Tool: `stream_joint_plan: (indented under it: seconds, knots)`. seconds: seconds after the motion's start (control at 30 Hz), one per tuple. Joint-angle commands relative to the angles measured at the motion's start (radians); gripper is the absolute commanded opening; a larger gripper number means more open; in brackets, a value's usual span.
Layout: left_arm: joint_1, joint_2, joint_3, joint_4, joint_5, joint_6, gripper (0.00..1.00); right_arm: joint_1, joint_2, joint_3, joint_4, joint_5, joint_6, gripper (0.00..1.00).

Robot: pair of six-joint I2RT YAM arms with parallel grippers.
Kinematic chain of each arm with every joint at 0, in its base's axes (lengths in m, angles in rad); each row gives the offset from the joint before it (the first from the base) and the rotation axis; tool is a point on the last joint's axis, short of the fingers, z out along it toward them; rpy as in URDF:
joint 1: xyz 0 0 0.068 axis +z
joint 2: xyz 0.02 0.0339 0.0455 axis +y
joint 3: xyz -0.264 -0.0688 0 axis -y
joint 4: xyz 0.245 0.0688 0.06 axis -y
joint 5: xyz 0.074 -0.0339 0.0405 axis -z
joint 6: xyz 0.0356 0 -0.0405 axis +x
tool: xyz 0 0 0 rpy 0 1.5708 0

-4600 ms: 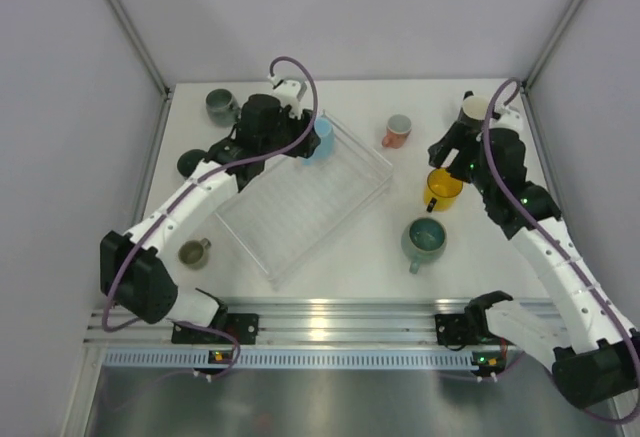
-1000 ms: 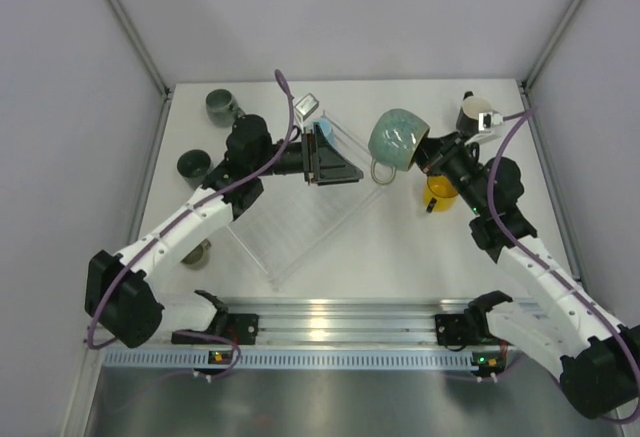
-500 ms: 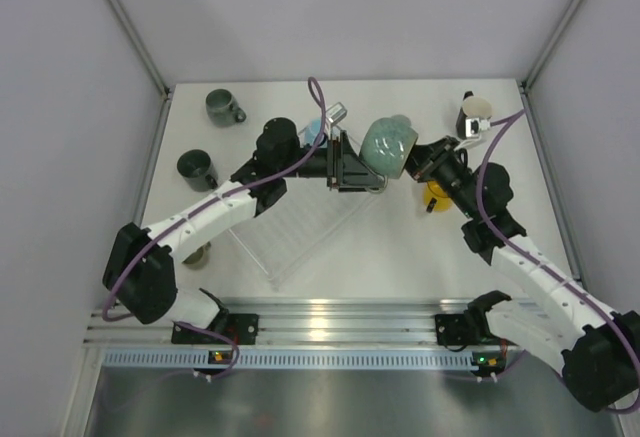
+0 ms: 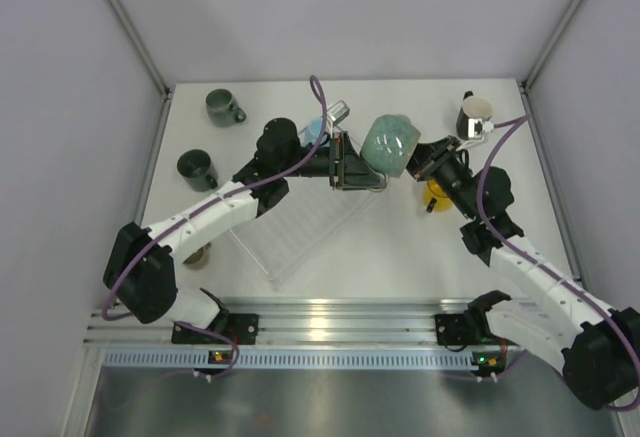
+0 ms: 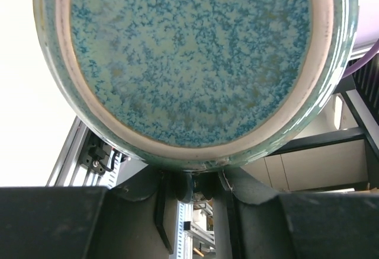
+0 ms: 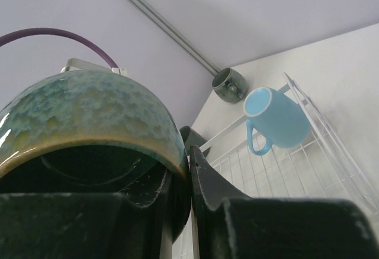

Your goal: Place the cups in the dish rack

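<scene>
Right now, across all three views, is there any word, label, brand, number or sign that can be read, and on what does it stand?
None can be read.
The teal mug shows only speckled glaze.
The blue mug is plain.
The rack bears no print.
Small lit spots on the rail near the arm bases are too small to show any marking.

Teal-green mug [image 4: 388, 147] tilted aloft near clear dish rack [image 4: 300, 222], light blue mug [image 6: 275, 117] inside it
</scene>
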Motion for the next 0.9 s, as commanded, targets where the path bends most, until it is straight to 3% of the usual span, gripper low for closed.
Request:
stream_joint_plan:
  seconds: [0.0,0.1,0.33,0.53,0.7,0.87]
  knots:
    - [-0.012,-0.014,0.001,0.095,-0.021,0.04,0.0,0.025,-0.031,0.014,0.089,-0.034,0.007,0.15]
    - [-0.011,-0.025,-0.018,0.095,-0.027,0.068,0.0,0.023,-0.057,0.003,0.055,-0.036,-0.016,0.39]
    - [0.0,-0.054,0.001,-0.092,-0.079,0.213,0.0,0.025,-0.2,0.009,-0.218,0.03,-0.15,0.7]
    - [0.011,-0.106,0.079,-0.402,-0.217,0.451,0.0,0.023,-0.343,0.02,-0.444,0.092,-0.245,0.86]
    - [0.014,-0.12,0.15,-0.664,-0.441,0.672,0.0,0.023,-0.404,0.077,-0.58,0.11,-0.285,0.98]
    - [0.015,-0.108,0.176,-0.83,-0.656,0.822,0.0,0.025,-0.436,0.111,-0.649,0.13,-0.312,0.99]
